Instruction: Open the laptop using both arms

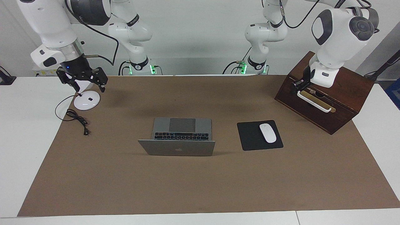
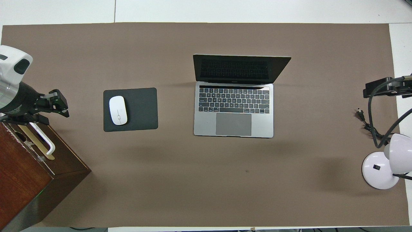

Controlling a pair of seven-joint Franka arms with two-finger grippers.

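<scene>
Noted, nearest the robots, the right arm (image 1: 53, 28) raised beyond the white lamp base (image 1: 87, 100) at its own end of the tabletop (image 1: 18, 131), jaws spread wide, pointing down and holding nothing. Took this for a parked pose, well apart from the work. Saw a black cable (image 1: 75, 117) lying loose just beside the lamp base.

Found the left arm (image 1: 334, 34) at the other end, hanging over the slanted front of the wooden box (image 1: 340, 103), close above its white handle (image 1: 314, 103). Could tell that its jaws stood apart. Saw nothing carried there.

Found the laptop (image 1: 182, 128) mid-tabletop on the brown mat (image 1: 200, 187), well apart from both arms, keyboard and trackpad turned toward the robots. Put the black mouse pad (image 1: 250, 137) beside it, toward the left arm's end, with the white mouse (image 1: 268, 133) on it.

Saw, farthest out, the lid (image 1: 177, 148) standing up from the hinge, logo facing away from the robots. Judged the opening done.
</scene>
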